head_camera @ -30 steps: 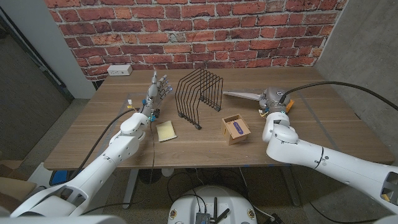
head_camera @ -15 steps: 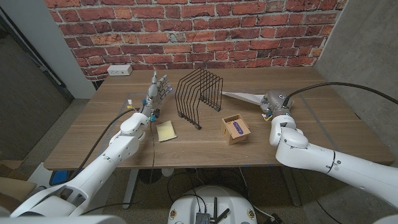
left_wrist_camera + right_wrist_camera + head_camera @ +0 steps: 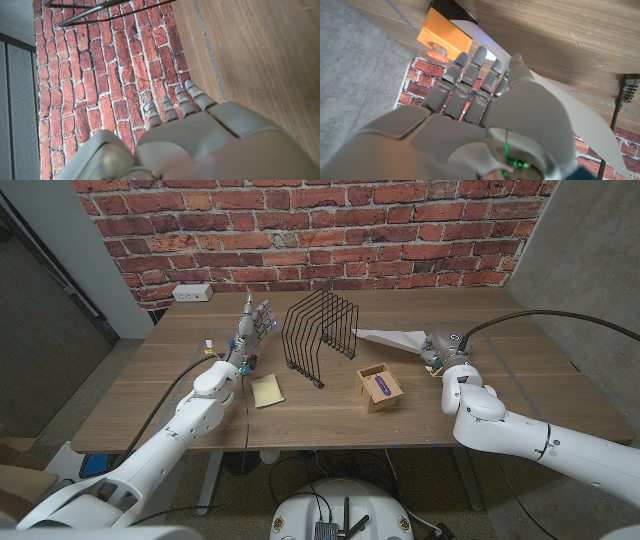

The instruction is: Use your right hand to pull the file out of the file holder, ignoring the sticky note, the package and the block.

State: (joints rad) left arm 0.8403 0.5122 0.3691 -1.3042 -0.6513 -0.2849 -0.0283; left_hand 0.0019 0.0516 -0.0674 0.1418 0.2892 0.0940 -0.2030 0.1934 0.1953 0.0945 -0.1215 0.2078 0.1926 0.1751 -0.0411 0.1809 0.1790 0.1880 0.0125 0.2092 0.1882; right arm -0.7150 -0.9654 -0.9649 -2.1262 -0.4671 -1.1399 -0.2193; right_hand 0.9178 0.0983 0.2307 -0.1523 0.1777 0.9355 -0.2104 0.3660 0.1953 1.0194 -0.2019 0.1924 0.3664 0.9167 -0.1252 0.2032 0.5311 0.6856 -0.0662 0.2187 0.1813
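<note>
The right hand (image 3: pixel 438 346) pinches the pale file (image 3: pixel 390 337) in its fingers, already clear of the black file holder (image 3: pixel 322 335) beside it, leaving little undone.

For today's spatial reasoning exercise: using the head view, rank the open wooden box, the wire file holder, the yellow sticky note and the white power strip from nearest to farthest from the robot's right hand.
Measured from the right hand:
1. Open wooden box, just in front of the hand, toward the robot.
2. Wire file holder, at the table's middle.
3. Yellow sticky note, past the holder, on the robot's left.
4. White power strip, at the far left corner by the brick wall.
</note>
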